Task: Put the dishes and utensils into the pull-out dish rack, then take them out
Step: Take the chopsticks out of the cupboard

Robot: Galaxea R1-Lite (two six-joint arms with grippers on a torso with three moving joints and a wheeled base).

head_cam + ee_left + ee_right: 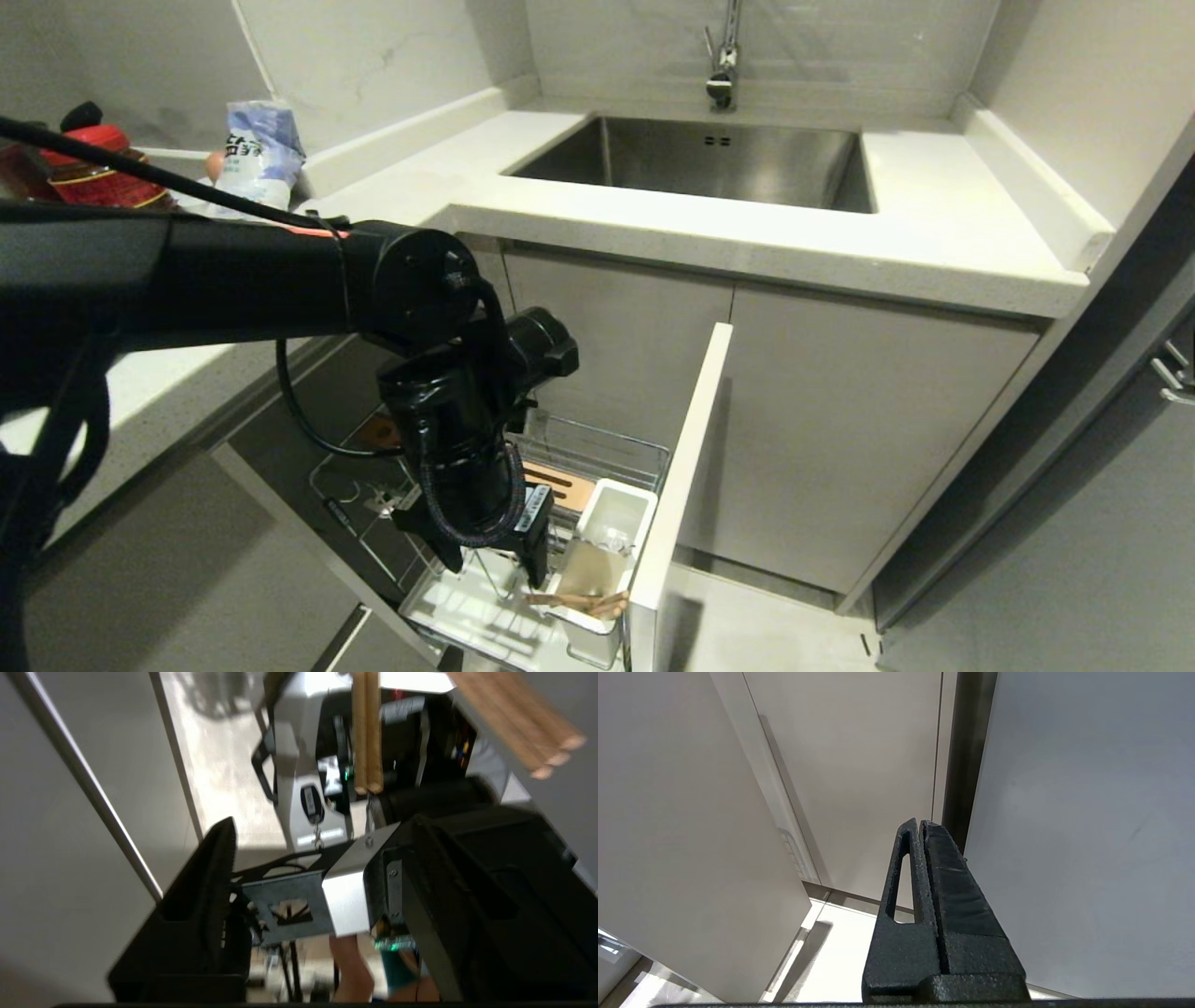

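Note:
The pull-out dish rack (597,453) stands drawn out below the counter, with its tall white front panel (686,448) on the right. The chopsticks (583,600) lie tilted at the near end of the white utensil cup (616,518). My left gripper (495,565) points down into the rack just left of the cup. It is open, and the wrist view shows the left gripper (322,821) with fingers wide apart and nothing between them; the chopsticks (366,732) show beyond the tips. My right gripper (921,823) is shut and parked beside cabinet panels. The dishes are out of view.
Above the rack runs a pale counter (934,233) with a steel sink (709,159) and a tap (724,56). A red-capped bottle (93,168) and a blue-white bag (261,149) stand at the back left. Grey cabinet doors (840,439) close off the right.

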